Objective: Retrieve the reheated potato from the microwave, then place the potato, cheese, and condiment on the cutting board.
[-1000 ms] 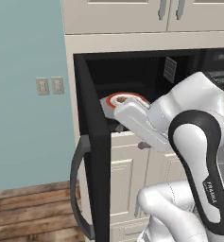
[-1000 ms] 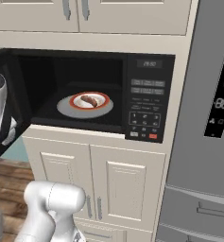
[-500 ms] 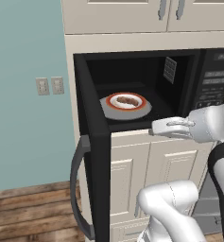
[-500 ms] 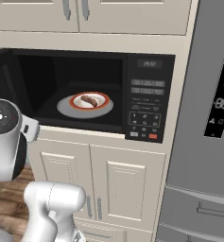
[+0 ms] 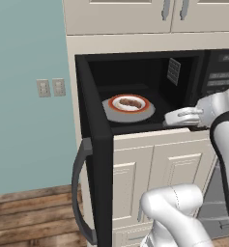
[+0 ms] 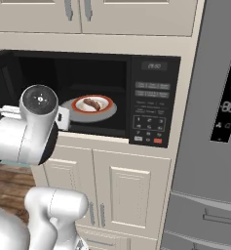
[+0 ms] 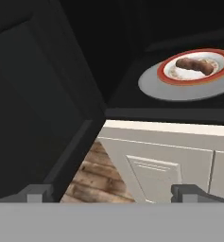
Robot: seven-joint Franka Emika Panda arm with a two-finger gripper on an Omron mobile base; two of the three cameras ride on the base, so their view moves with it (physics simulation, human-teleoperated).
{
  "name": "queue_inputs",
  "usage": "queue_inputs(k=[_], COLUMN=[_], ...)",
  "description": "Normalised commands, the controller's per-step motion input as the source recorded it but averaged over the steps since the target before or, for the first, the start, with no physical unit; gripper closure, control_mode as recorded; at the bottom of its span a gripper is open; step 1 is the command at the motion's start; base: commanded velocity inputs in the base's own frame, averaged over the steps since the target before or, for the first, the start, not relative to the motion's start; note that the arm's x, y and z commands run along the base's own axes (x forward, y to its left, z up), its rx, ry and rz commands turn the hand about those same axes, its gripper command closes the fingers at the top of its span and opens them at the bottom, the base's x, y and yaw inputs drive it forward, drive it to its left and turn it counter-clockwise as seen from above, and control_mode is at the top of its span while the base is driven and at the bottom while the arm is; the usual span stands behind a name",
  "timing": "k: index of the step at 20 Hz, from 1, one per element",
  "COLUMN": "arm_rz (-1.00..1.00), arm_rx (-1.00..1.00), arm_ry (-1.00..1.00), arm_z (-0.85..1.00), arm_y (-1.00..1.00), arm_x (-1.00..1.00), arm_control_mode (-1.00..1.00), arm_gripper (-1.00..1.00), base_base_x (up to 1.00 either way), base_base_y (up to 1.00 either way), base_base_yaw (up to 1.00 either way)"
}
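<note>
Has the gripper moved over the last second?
Yes. In the left base view the gripper, jaws open, has swung from in front of the plate off to its right, now by the microwave sill, clear of the potato.

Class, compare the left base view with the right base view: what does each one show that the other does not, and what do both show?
Left base view alone: wall switches, teal wall, the microwave door's curved handle and a vent inside the oven.
Right base view alone: the refrigerator with its display, and the whole keypad.
Both: the open microwave, the potato on its red-rimmed plate, the cream cabinets and the arm.
</note>
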Motion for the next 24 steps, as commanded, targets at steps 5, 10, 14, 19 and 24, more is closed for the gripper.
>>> queue_inputs(k=[5, 10, 14, 19, 24], arm_rz=[0.00, 0.04, 0.07, 0.04, 0.02], arm_rx=[-0.24, -0.12, -0.11, -0.05, -0.01], arm_ry=[-0.08, -0.24, -0.14, -0.01, 0.07], arm_z=[-0.18, -0.33, -0.24, -0.07, 0.00], arm_y=[-0.08, -0.07, -0.08, -0.04, -0.04], arm_x=[0.51, 0.42, 0.52, 0.61, 0.62], arm_control_mode=[-1.00, -1.00, -1.00, -1.00, -1.00], arm_gripper=[-1.00, -1.00, -1.00, -1.00, -1.00], base_base_x=[0.00, 0.00, 0.00, 0.00, 0.00], base_base_y=[0.00, 0.00, 0.00, 0.00, 0.00], base_base_yaw=[0.00, 0.00, 0.00, 0.00, 0.00])
